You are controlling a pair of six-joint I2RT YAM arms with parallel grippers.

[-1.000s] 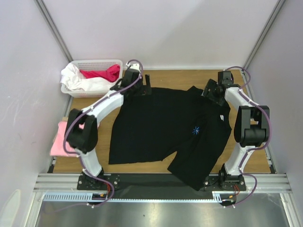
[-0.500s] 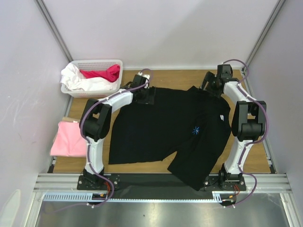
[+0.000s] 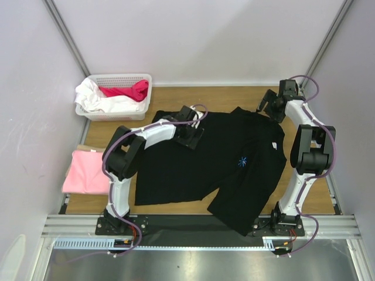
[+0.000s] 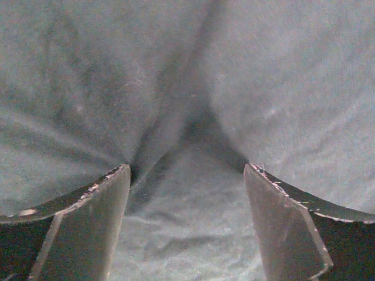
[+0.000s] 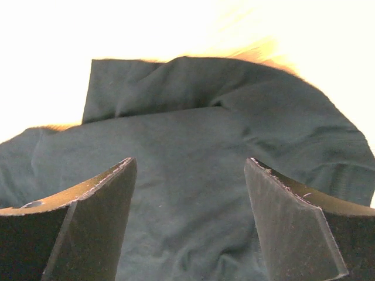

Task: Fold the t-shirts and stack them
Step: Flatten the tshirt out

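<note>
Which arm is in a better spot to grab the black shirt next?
Probably left. The left gripper is open, close over the black shirt, a crease between its fingers. The right gripper is open too, but off by the shirt's far edge.

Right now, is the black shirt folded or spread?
Mostly spread: the black shirt lies open and flat, its right part lapped over crookedly.

rumpled black t-shirt (image 5: 193, 175) lies beyond the parted gripper (image 5: 190, 216) fingers.

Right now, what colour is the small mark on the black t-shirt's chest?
Pale blue; the starburst mark shows best in the top view.
</note>
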